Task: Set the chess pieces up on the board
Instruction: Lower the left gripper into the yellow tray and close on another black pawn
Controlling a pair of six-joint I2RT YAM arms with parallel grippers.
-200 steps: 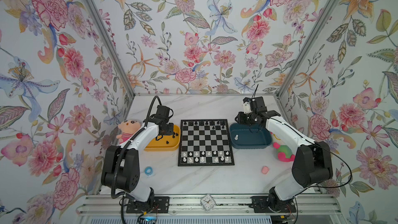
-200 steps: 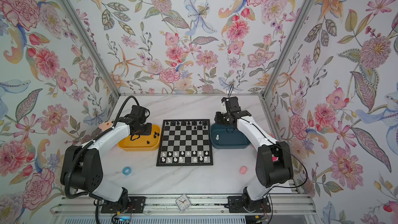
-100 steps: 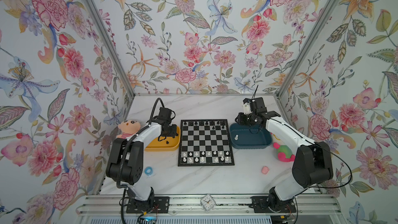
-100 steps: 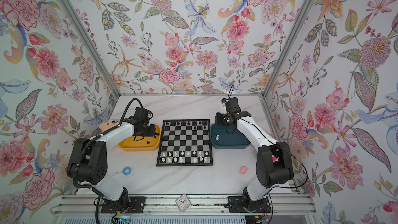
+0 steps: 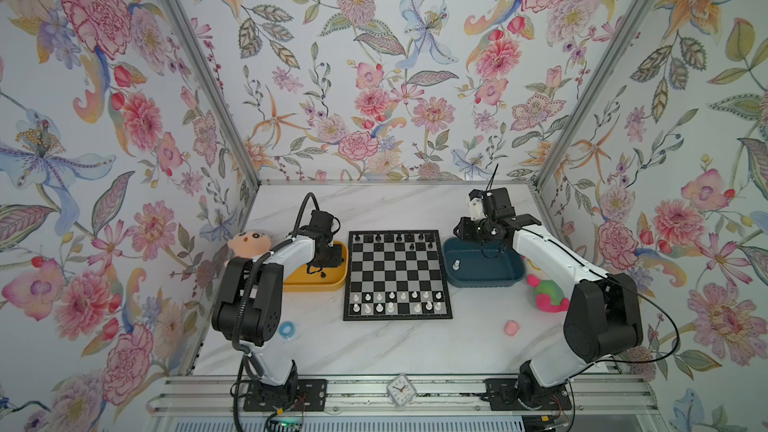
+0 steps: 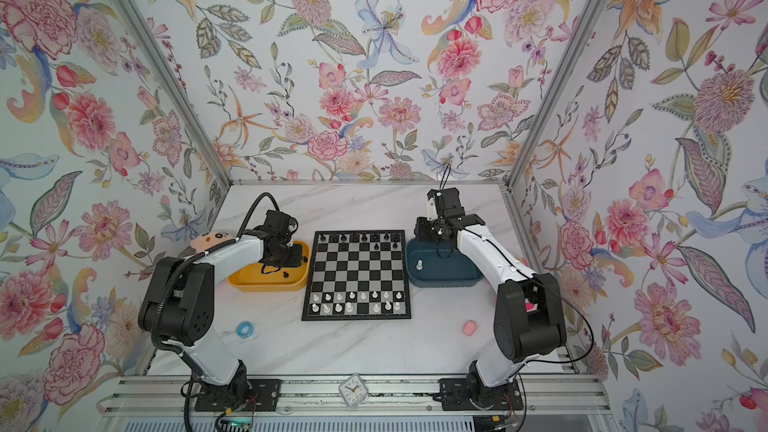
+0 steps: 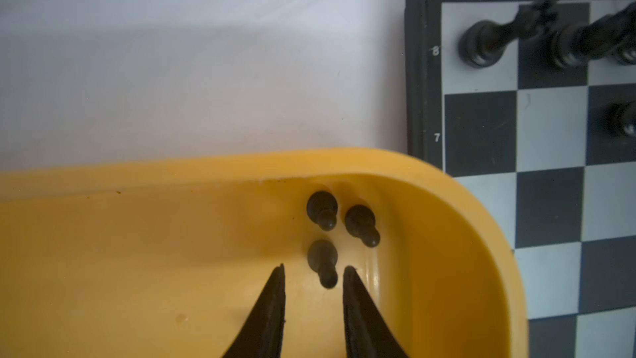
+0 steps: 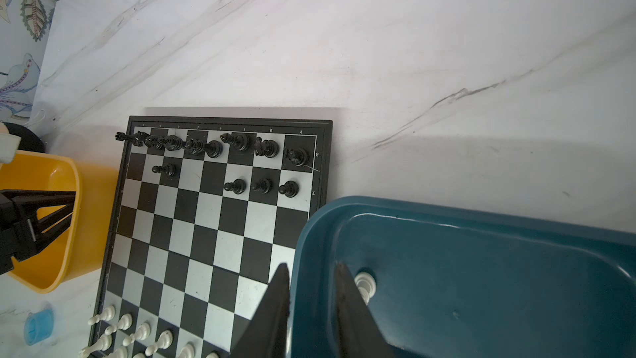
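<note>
Five of thirty-two left to place, going by the counts; judged the setup well past halfway. Counted eight black back-rank pieces (image 8: 213,149) along the far row of the board (image 5: 397,272) and four placed black pawns (image 8: 261,185) in the row just nearer, four squares there bare. Counted eight white pawns (image 5: 391,295) in the second row from the near edge and seven white back-rank pieces (image 5: 379,308) in the nearest row, one gap just right of the middle; took these tallies as approximate, given such tiny figures. Found two trays flanking the board: a yellow tray (image 5: 316,285) on the left, a dark blue tray (image 5: 486,282) on the right. Saw three loose black pawns (image 7: 359,222) huddled in the yellow tray's far right corner and a fourth dark piece (image 5: 322,274) nearer in the same tray; saw one white chessman (image 5: 456,263) alone in the blue tray's left part. Found the left gripper (image 7: 313,266) low in the yellow tray, jaws partly apart and gripping nothing, one loose pawn's head just inside the gap. Found the right gripper (image 8: 311,266) above the blue tray's left rim, jaws narrowly apart and empty, the white chessman just beside one finger, outside the gap.
</note>
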